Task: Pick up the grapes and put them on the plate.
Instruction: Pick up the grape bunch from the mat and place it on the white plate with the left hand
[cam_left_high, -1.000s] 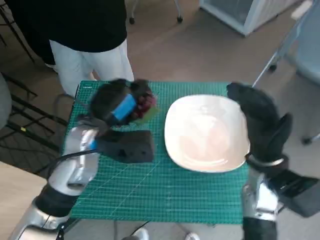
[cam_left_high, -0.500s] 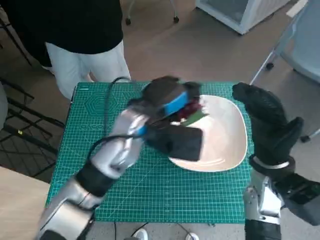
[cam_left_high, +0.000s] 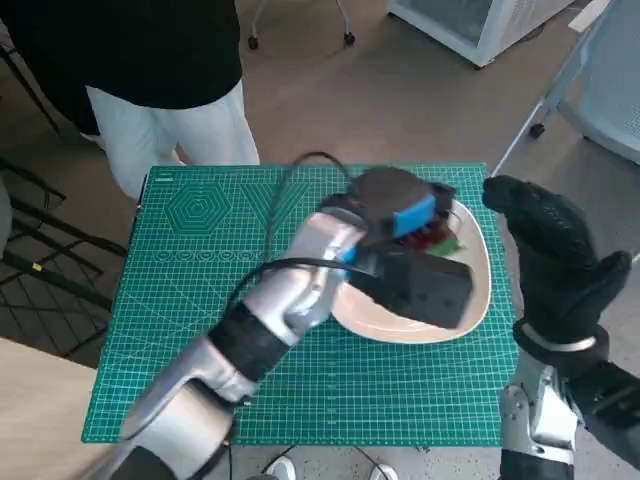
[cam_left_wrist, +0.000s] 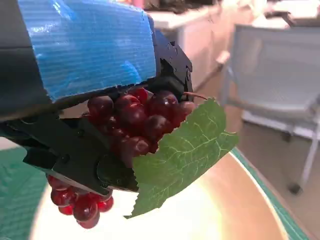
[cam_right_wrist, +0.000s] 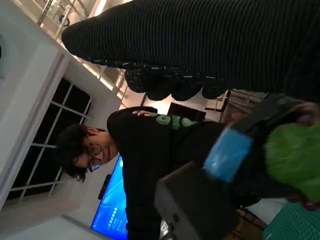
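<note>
Your left hand (cam_left_high: 398, 205) is clamped around the grapes (cam_left_wrist: 134, 120): black fingers (cam_left_wrist: 75, 155) wrap the red bunch, part of the cluster hangs out under the hand, and a green leaf (cam_left_wrist: 180, 152) sticks out beside it. From the head camera you see that hand over the far right part of the plate (cam_left_high: 478, 290), with grapes and leaf poking out on the side towards the rim. Whether the bunch touches the plate, you can't tell; in the left wrist view the pale plate surface sits below the bunch.

Your right hand (cam_left_high: 555, 255) is upright just beside the plate's right edge, off it, fingers loosely apart and holding nothing. In the right wrist view the glove (cam_right_wrist: 210, 45) is just a dark band.

Plate sits on the green cutting mat (cam_left_high: 200, 260), right half. A person (cam_left_high: 150, 60) stands at the far left corner of the table, dark top and light trousers.
</note>
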